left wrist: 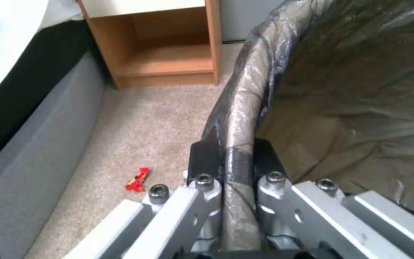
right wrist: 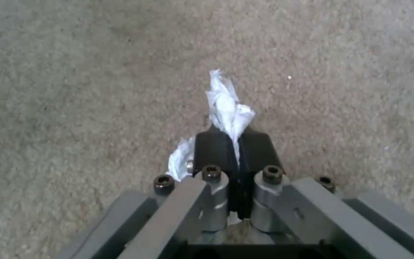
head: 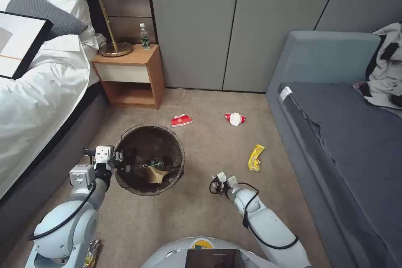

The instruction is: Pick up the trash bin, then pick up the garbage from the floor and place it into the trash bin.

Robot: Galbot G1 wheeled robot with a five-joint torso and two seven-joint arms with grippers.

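Observation:
The trash bin (head: 125,139) with its dark bag liner hangs left of centre, and my left gripper (head: 119,160) is shut on its left rim (left wrist: 245,108). Inside the bin lie a clear bottle (head: 151,162) and a brown paper bag (head: 157,174). To the bin's right, low over the carpet, my right gripper (head: 221,178) is shut on a white tissue (right wrist: 226,104). Garbage on the floor: two red-and-white packets (head: 181,120) (head: 235,118) and a yellow wrapper (head: 255,157). A small red wrapper (left wrist: 138,178) lies by the bed base.
A bed (head: 37,92) lines the left side, with a wooden nightstand (head: 134,75) holding a lamp and a bottle (head: 145,37). A grey sofa (head: 335,134) with clothing (head: 387,67) fills the right. A foil wrapper (head: 92,253) lies by my left arm.

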